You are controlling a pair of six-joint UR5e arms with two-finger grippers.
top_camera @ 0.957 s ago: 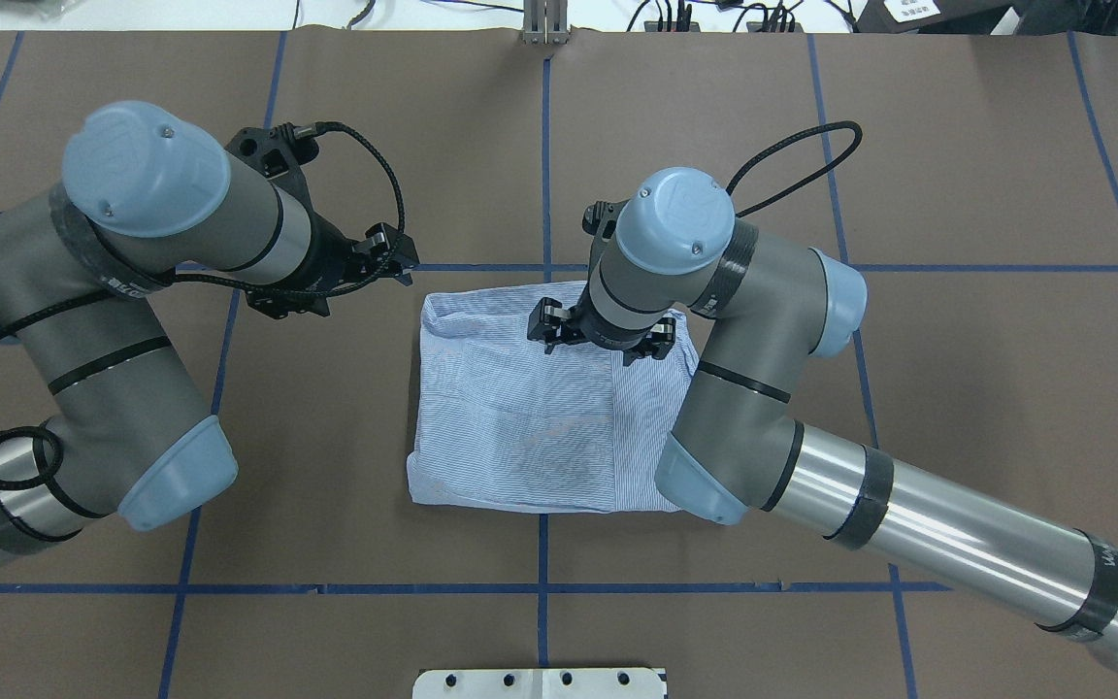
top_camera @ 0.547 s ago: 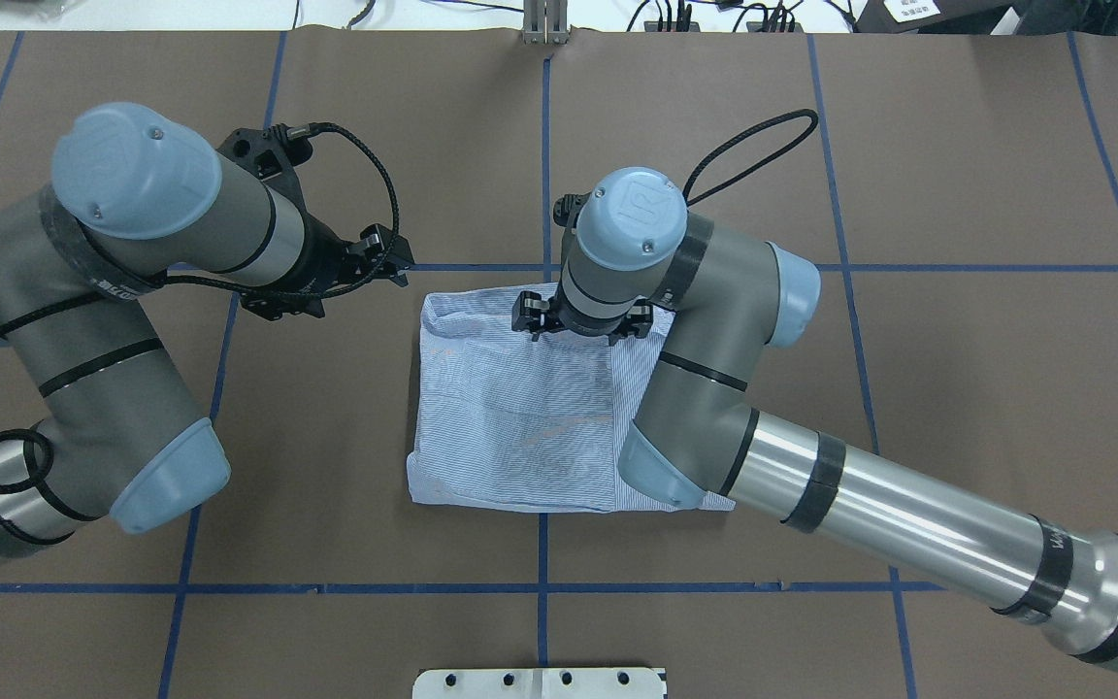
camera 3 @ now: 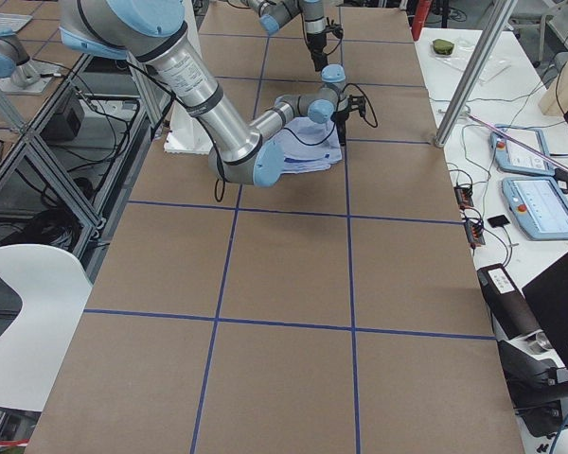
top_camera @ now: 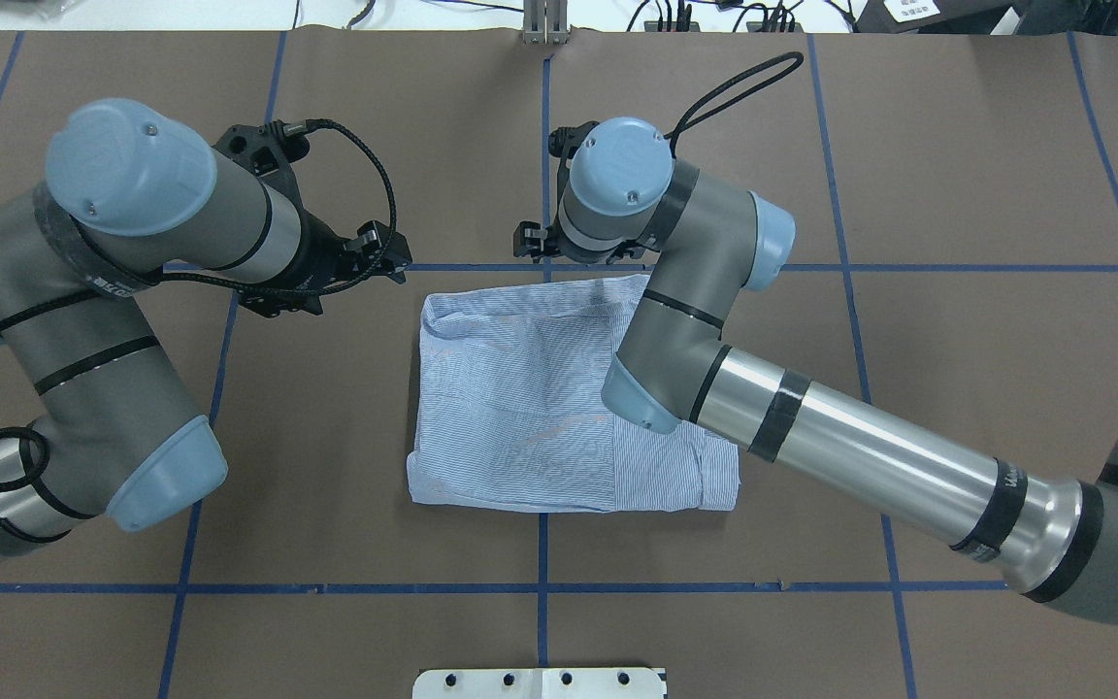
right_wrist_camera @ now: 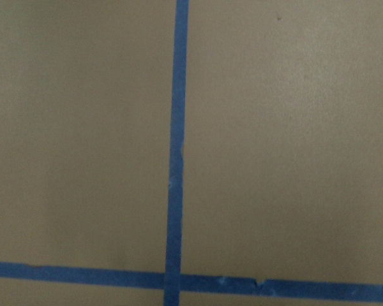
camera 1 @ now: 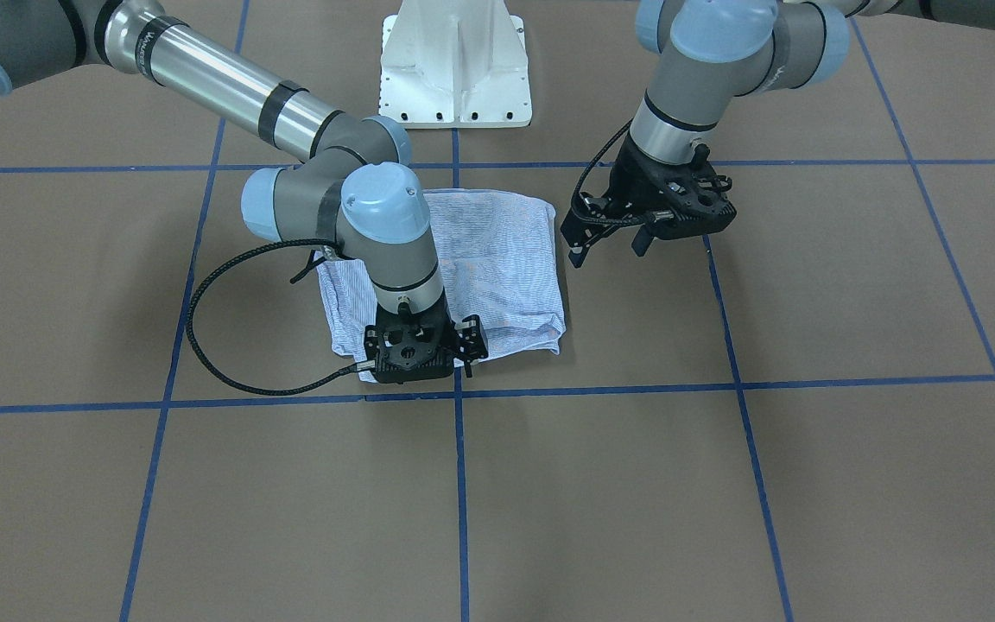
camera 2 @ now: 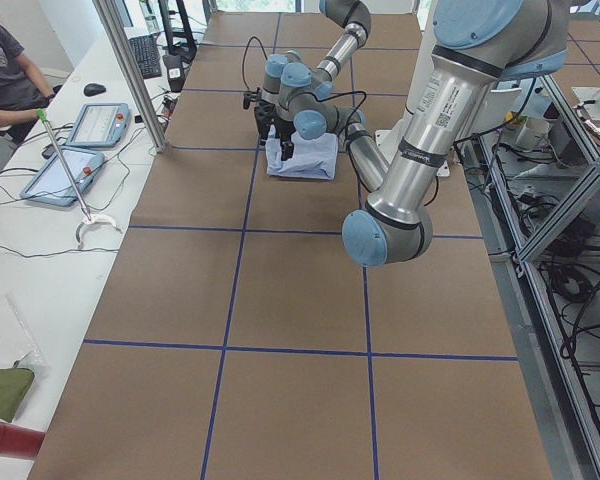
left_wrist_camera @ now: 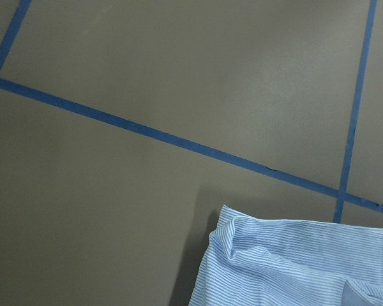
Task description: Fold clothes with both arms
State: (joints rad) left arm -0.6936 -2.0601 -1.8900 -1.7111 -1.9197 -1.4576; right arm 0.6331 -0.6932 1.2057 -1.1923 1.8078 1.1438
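The shirt (top_camera: 520, 408) is lying folded into a rectangle at the centre of the desk (top_camera: 957, 175). The right gripper (camera 1: 424, 347) is hovering just past its far edge, jaws spread wide and holding nothing. The left gripper (camera 1: 606, 252) is hanging beside its far left corner, jaws likewise wide and empty.

You'll find the blue-and-white striped shirt (top_camera: 520, 408) folded into a rough rectangle, lying flat midway between the table's ends and nearer the robot-side edge. The right arm (top_camera: 860, 456) reaches across it, wrist pointing down at its operator-side edge. The left arm (top_camera: 93, 340) hangs just beside it, apart.
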